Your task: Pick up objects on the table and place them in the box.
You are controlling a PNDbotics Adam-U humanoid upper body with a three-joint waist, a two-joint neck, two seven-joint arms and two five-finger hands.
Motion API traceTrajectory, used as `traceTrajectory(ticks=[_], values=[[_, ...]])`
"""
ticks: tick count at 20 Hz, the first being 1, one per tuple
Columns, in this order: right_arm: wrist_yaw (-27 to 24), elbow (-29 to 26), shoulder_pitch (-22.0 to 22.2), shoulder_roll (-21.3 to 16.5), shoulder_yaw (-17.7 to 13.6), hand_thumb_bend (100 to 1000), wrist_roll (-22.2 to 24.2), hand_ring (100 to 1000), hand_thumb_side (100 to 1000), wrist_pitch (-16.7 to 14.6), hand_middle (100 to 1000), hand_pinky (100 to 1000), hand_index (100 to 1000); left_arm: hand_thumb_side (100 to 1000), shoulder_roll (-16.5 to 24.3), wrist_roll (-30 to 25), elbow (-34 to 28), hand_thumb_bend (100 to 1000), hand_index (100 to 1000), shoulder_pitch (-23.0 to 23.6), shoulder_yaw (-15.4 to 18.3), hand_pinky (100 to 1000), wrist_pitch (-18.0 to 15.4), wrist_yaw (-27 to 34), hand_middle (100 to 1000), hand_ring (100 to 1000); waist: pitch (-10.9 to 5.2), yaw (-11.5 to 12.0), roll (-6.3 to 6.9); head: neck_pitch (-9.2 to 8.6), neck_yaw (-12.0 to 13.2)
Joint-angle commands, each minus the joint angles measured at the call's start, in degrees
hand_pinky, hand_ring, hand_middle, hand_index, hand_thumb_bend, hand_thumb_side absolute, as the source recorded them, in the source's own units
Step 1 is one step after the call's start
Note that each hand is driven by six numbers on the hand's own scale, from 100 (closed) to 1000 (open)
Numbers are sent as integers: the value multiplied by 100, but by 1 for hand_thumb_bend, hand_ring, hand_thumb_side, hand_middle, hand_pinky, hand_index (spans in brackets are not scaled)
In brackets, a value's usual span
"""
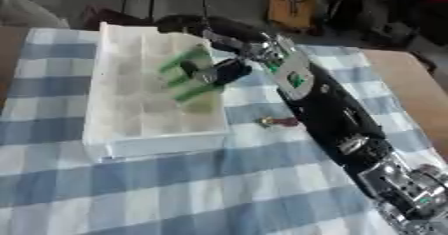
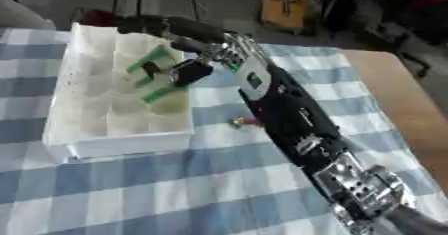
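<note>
My right hand (image 1: pixel 223 71) hangs over the white box (image 1: pixel 131 144) with its fingers curled round a green object (image 1: pixel 185 74), pinching it above the inner compartments near the box's right wall. The risk, as I judge it, lies in the release: the piece sits tilted in my grasp, and if I let go from here it could catch on a divider, straddle 2 compartments, or tip over the right wall onto the checked cloth (image 1: pixel 175 194). My forearm also crosses just beside a small red and gold object (image 1: pixel 278 122) lying on the cloth to the right of the box, and a careless pull back could sweep it toward the table edge. The green object looks flat and slatted, with green stripes across a pale body, partly hidden by my dark fingers; I cannot tell what it is made of. My left hand shows in neither view
</note>
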Motion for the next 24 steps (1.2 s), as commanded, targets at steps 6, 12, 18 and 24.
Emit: traceTrajectory(ticks=[6, 12, 18, 24], values=[[-205, -185, -52, -116, 64, 100, 38, 919, 320, -753, 1000, 916, 1000, 720, 14, -9, -111, 248, 820, -8, 22, 479, -44, 22, 981, 1000, -112, -47, 90, -39, 18], [-541, -271, -119, -50, 190, 100, 309, 878, 209, -736, 989, 858, 1000, 722, 9, -2, -111, 256, 819, -10, 21, 478, -97, 89, 976, 1000, -122, -26, 82, -25, -16], [-904, -47, -382, 114, 229, 100, 649, 881, 469, -574, 978, 894, 1000, 724, 14, 17, -111, 260, 814, -51, 4, 476, -176, 199, 971, 1000, -136, 93, 35, -34, -112], [-994, 115, -414, 204, 139, 100, 922, 891, 558, -508, 976, 914, 1000, 726, 0, 2, -111, 266, 813, -104, 6, 476, -135, 241, 971, 1000, -143, 152, -22, -43, -118]])
